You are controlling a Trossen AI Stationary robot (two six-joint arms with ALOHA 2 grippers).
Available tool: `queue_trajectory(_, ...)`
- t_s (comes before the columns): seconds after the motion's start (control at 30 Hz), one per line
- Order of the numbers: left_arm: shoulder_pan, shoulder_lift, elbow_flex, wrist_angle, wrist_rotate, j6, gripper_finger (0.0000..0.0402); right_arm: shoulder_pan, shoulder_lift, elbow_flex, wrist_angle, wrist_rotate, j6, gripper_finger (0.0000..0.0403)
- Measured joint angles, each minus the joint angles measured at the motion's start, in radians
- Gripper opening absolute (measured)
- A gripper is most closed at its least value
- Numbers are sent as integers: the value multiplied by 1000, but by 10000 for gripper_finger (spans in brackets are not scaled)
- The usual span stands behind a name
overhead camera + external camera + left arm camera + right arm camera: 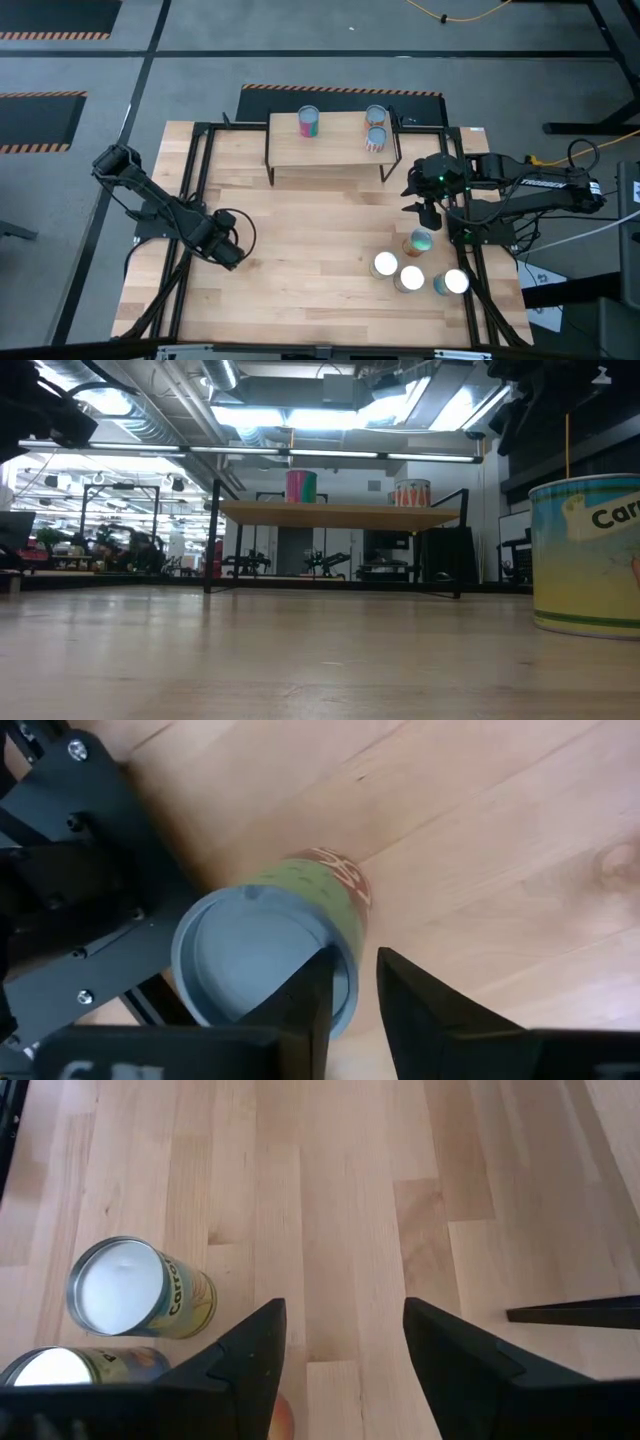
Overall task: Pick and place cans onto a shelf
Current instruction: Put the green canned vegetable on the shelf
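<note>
right hand: (pixel 343 1308) fingers about half open, nothing between them; only bare counter (pixel 300 240) shows in the gap.
right hand position: hangs over the counter's right side, between the shelf (pixel 340 150) and the loose cans.
why open: my read is that it is set up for a top-down pick; the spread is still too narrow to take a can's width.
nearest can: orange-label can (pixel 421 240), just beside the right hand on the side away from the shelf, not between the fingers.
next cans out: cluster of 3 white-top cans (pixel 411 277), close together near the counter's front right corner, a little farther from the hand.
left hand: (pixel 355 955) fingers only a narrow gap apart, far too narrow to span a can.
left hand contact: 1 finger (pixel 315 1000) crosses in front of the rim of the green-label can (pixel 275 945). No grip across the body is visible; I cannot tell whether it touches the rim.
left hand position: low over the counter's left side, well apart from the shelf; looks working rather than parked.
shelf load: pink can (pixel 309 121) upright near 1 end, 2 cans (pixel 376 138) close together near the other end, with bare board between.
why there: the free middle leaves room for more; the cans stand upright so they stay put.
progress: 3 on the shelf, 5 not yet placed, by my count.
next move needs: shift the right hand over the orange-label can, open wider, descend, close.
risk: neighbouring cans are close, so an open finger could knock 1 over.
</note>
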Motion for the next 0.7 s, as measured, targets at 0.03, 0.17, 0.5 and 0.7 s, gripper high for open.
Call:
queue_trajectory(0.03, 0, 0, 0, 0, -3, 1, 69, 0, 0, 0, 0, 0, 0, 208)
queue_trajectory(0.17, 0, 0, 0, 1, -7, 11, 37, 0, 0, 0, 0, 0, 0, 208)
queue_trajectory(0.5, 1, 2, 27, 121, -83, 92, 6, 0, 0, 0, 0, 0, 0, 208)
queue_trajectory(0.7, 11, 2, 123, 362, -329, 304, 3, 0, 0, 0, 0, 0, 0, 208)
